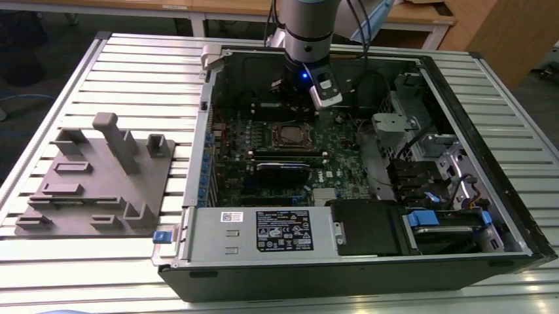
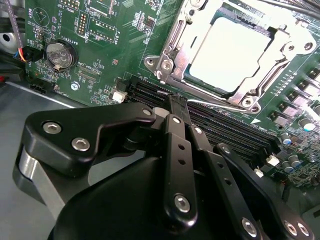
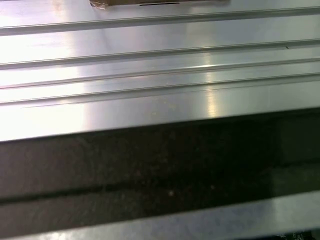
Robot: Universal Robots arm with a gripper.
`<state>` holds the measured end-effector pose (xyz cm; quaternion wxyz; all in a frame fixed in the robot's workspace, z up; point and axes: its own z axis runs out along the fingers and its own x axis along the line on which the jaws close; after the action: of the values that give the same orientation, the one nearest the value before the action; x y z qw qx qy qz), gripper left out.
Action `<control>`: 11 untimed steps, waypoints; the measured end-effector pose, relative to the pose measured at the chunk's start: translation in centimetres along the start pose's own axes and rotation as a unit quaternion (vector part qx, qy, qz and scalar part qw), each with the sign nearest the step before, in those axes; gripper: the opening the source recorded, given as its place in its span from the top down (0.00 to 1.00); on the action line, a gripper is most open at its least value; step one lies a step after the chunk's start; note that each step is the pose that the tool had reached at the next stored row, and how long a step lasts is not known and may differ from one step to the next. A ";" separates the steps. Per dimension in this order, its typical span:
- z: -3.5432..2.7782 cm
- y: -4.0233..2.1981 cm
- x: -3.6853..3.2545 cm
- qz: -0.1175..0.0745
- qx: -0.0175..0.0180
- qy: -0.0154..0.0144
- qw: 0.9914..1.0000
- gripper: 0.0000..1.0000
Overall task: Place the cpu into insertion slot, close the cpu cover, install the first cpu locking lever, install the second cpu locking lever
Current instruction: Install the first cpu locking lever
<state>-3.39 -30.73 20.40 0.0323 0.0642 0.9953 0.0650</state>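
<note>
The cpu sits in the insertion slot w/ the cpu cover down on it. The gripper hangs just beside it, pinched closed & holding nothing

Even, bright lighting; glare whitens the cpu (and the table slats).

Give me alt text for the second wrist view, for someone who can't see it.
A silver cpu sits seated on a green motherboard, the cpu cover frame lying flat around it. The black gripper, shut and empty, looms in the foreground, its tips near the long black memory slots beside the chip.
</note>
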 end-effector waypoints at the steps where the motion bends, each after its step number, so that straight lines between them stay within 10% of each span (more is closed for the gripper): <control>1: 0.00 0.00 0.00 0.000 0.000 0.000 1.000 0.89; 11: 0.00 0.00 0.06 0.027 0.001 -0.004 1.000 0.89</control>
<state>-3.45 -30.72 20.40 0.0341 0.0917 0.9931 0.0641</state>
